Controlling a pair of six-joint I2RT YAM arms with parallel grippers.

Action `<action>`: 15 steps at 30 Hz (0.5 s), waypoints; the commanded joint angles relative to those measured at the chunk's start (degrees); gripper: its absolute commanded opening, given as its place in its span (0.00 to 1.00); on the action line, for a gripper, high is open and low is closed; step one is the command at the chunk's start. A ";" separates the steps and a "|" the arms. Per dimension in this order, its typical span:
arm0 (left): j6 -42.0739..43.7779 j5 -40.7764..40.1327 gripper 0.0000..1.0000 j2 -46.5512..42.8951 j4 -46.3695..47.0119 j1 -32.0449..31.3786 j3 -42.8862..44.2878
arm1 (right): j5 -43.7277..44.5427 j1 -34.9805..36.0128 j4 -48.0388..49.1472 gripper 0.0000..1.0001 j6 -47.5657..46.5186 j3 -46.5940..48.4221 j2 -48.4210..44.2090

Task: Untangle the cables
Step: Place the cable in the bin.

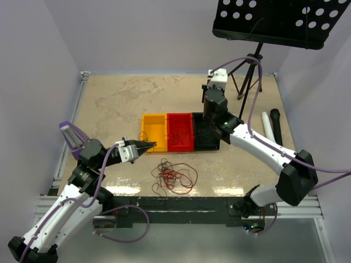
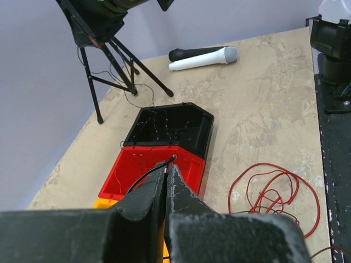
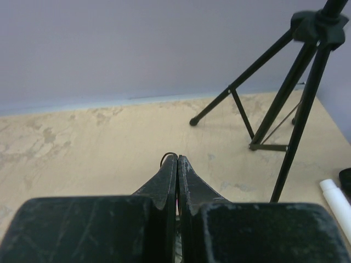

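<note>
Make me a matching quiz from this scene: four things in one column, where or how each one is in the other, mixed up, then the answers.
1. yellow bin
2. black bin
3. cables
4. left gripper

A. loose on the table, nearer the arm bases than the bins
B. right end of the bin row
C. shut on a dark strand
D. left end of the bin row

Pairs: 1-D, 2-B, 3-A, 4-C

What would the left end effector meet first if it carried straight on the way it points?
Most likely the right arm: the left end effector, shut on a thin dark wire, points toward it from above the yellow bin, though its height is hard to judge.
</note>
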 commanded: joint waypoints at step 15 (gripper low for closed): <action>1.00 0.16 0.00 -0.29 -0.02 0.56 0.24 | 0.97 -0.53 12.52 0.00 -5.09 -7.37 -1.31</action>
